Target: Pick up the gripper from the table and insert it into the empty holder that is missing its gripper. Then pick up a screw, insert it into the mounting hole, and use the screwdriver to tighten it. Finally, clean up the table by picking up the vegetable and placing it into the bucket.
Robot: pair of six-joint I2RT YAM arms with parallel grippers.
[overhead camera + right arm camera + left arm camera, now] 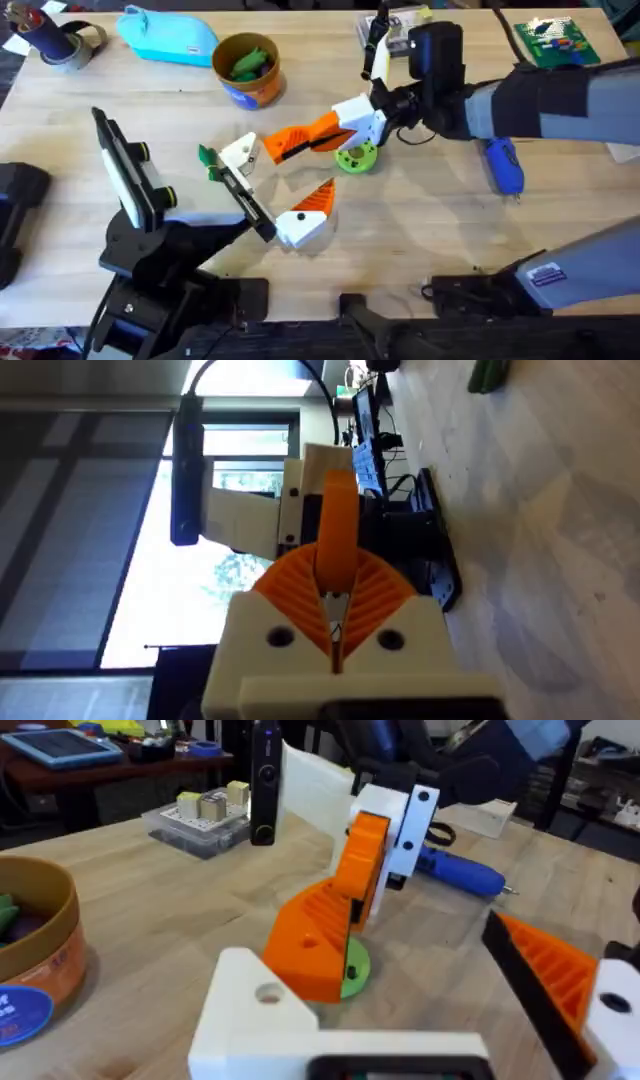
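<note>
Right gripper [372, 118] clamped on narrow tip of long tapered orange plastic finger [305, 137], carrying wide end toward small white mount block [240, 153] on thin black bar; insertion not done. Left gripper [262, 222]: open, empty. Blue-handled screwdriver [503, 165] on desk [420, 230], untouched. One green vegetable [248, 63] already inside tan-orange bucket [248, 72], another still on desk

Gripper [305, 137], orange, raised tilted beside white holder [240, 152]; blue screwdriver [503, 166] lying right; tan bucket [247, 69] upright, holding green vegetable [249, 64].
</note>
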